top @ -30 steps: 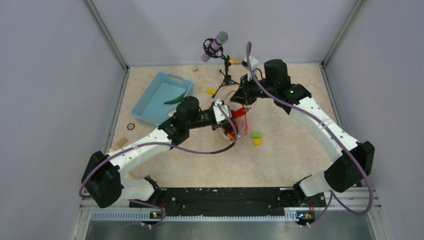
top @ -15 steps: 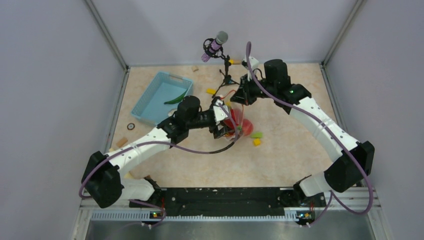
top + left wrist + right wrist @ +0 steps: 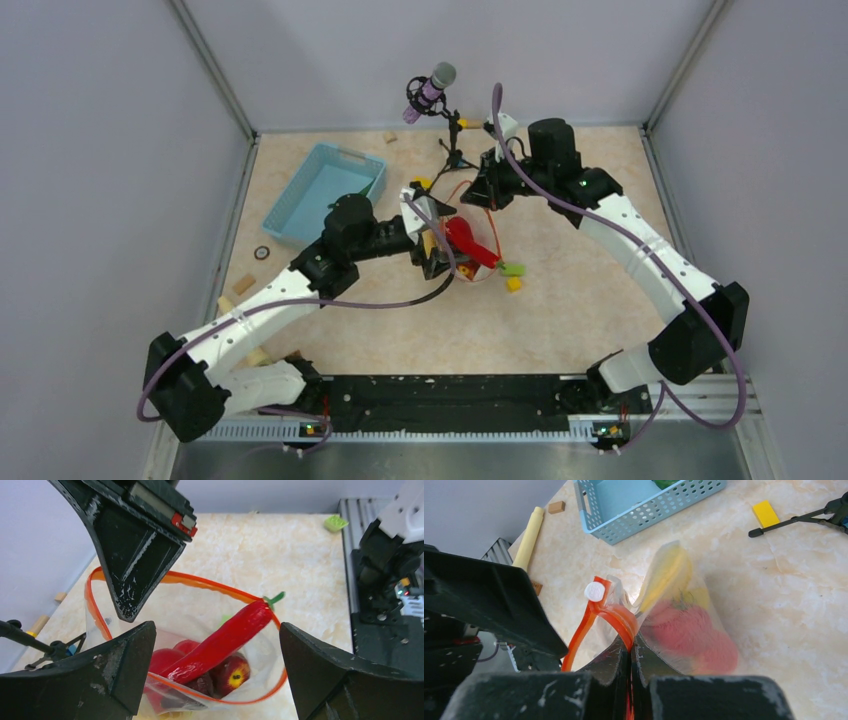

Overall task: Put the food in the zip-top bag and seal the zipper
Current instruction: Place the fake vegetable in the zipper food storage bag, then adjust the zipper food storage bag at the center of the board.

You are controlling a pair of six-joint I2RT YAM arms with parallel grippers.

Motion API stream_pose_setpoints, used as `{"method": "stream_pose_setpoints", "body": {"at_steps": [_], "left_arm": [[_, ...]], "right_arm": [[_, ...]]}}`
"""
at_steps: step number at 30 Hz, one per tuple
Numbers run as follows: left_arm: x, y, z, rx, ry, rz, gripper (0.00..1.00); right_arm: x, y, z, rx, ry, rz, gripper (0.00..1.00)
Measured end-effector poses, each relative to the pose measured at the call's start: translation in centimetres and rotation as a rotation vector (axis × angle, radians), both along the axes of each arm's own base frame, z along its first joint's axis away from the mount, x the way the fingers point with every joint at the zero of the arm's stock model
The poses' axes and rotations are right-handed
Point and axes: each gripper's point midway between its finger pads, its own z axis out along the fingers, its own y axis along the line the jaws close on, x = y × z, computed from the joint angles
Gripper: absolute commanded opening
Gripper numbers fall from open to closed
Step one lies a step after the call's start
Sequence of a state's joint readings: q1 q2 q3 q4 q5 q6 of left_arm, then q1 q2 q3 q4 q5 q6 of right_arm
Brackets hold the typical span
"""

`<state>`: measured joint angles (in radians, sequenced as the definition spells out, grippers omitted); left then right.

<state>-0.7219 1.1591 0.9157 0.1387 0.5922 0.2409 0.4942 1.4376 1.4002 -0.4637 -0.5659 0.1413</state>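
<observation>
The clear zip-top bag [image 3: 200,610] stands open at the table's middle, its orange-red zipper [image 3: 200,583] forming a loop. A red chili [image 3: 225,637] lies slanted in the mouth, its green stem on the rim, over a red round piece [image 3: 235,672] and a dark piece. My left gripper [image 3: 216,628] hangs open just above the mouth, holding nothing. My right gripper [image 3: 630,641] is shut on the zipper [image 3: 624,620] at the bag's far edge. A yellow banana [image 3: 669,575] and red food [image 3: 694,635] show through the bag wall. From above, the chili [image 3: 470,243] lies beside the left gripper [image 3: 432,243].
The light-blue basket [image 3: 315,185] stands at the back left with a green piece [image 3: 665,483] in it. A microphone on a tripod [image 3: 432,85] is behind the bag. Green [image 3: 513,268] and yellow [image 3: 513,285] blocks lie right of the bag; another yellow block [image 3: 765,513] is near the tripod.
My left gripper has opened and let go of the red chili, which now rests in the bag's mouth. The left arm has drawn back to the left. The right gripper has kept its hold.
</observation>
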Motion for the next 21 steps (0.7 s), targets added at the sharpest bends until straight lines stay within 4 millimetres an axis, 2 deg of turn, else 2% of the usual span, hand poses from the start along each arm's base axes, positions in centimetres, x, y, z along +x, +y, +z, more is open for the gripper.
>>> {"method": "stream_pose_setpoints", "body": {"at_steps": [3, 7, 10, 15, 18, 21], "left_arm": [[-1.0, 0.1, 1.3, -0.058, 0.029, -0.005, 0.98], [-1.5, 0.3, 1.2, -0.102, 0.135, 0.049, 0.98], [-1.2, 1.2, 1.1, -0.148, 0.240, 0.152, 0.98], [-0.4, 2.5, 1.6, -0.257, 0.432, 0.354, 0.90], [-0.7, 2.0, 0.4, -0.263, 0.504, 0.454, 0.83], [-0.8, 1.8, -2.3, -0.205, 0.559, 0.568, 0.76]], "right_arm": [[0.0, 0.0, 0.0, 0.000, 0.000, 0.000, 0.00], [0.0, 0.0, 0.0, 0.000, 0.000, 0.000, 0.00], [0.0, 0.0, 0.0, -0.002, -0.001, -0.003, 0.00], [0.2, -0.1, -0.1, -0.007, -0.004, -0.014, 0.00], [0.3, -0.2, -0.1, -0.010, -0.004, -0.021, 0.00], [0.3, -0.2, -0.1, -0.010, -0.004, -0.021, 0.00]]}}
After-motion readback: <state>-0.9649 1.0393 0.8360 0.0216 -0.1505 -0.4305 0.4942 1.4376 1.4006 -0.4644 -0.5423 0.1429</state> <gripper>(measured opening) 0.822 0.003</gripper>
